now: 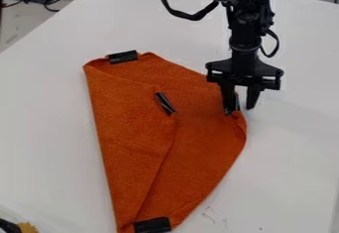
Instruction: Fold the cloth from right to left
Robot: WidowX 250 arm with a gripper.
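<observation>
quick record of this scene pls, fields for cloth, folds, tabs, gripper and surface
cloth: orange
left side: folded over, flap pointing toward cloth's middle
right side: not folded over
black tabs: top, middle, bottom, right corner
gripper: at right corner, open
surface: white table

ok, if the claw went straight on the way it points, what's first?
Probably the orange cloth, at its right corner, or the black tab there. Depth is unclear, so the gap below the claw is a guess.
</observation>
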